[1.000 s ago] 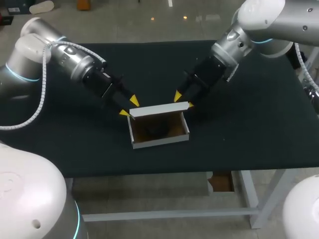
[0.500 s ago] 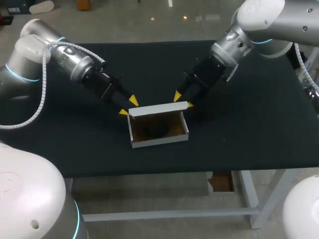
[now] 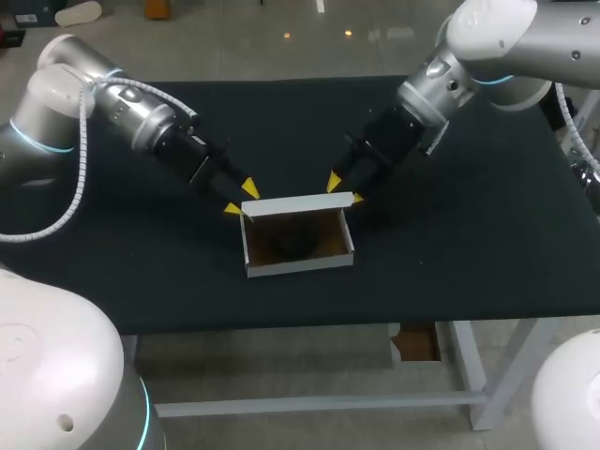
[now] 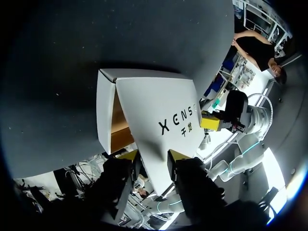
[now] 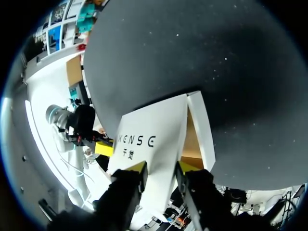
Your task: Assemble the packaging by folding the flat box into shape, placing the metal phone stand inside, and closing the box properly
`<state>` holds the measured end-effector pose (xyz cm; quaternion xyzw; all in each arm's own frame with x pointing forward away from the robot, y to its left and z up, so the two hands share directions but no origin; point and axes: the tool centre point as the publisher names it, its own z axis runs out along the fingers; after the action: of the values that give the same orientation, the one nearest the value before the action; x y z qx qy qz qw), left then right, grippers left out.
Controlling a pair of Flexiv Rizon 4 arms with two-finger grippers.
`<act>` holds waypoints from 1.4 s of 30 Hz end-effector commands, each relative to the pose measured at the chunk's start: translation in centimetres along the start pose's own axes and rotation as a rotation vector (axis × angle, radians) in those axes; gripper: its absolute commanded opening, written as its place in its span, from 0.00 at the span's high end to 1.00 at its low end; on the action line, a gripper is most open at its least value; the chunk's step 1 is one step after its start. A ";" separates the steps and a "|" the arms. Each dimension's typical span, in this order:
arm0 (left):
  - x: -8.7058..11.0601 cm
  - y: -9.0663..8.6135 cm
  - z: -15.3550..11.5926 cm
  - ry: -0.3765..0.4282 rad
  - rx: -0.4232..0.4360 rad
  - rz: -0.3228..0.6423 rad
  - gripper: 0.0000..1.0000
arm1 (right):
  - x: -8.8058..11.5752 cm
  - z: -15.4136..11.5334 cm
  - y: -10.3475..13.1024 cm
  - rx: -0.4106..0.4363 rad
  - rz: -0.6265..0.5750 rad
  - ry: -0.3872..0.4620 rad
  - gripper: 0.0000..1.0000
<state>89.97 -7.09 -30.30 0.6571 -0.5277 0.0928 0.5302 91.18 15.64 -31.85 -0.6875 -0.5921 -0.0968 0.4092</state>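
A white cardboard box [image 3: 300, 265] stands open in the middle of the table, its brown inside showing. A dark shape, the phone stand [image 3: 295, 244], lies in it. The lid [image 3: 300, 205] rises along the far wall. My left gripper [image 3: 241, 201] is at the lid's left end and my right gripper [image 3: 345, 189] at its right end. In the left wrist view the printed lid [image 4: 159, 106] runs down between my left gripper's [image 4: 154, 156] fingers and fills the gap. The right wrist view shows the lid [image 5: 151, 134] likewise filling my right gripper [image 5: 161, 168].
The black table [image 3: 450, 234] stretches wide on both sides of the box and in front of it. Its front edge [image 3: 375, 323] lies a little way below the box. No other loose object lies on the cloth.
My left gripper's fingers have drawn in slightly on the lid's left end. The box and the right arm have hardly moved.
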 end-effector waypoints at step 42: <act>-2.1 -0.3 2.2 -0.002 0.043 0.037 0.59 | -2.0 2.7 -0.2 -0.010 0.022 -0.006 0.58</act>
<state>88.70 -7.22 -32.94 0.6561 -0.5382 0.1111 0.5172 89.64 15.64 -34.61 -0.6966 -0.5848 -0.0924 0.4051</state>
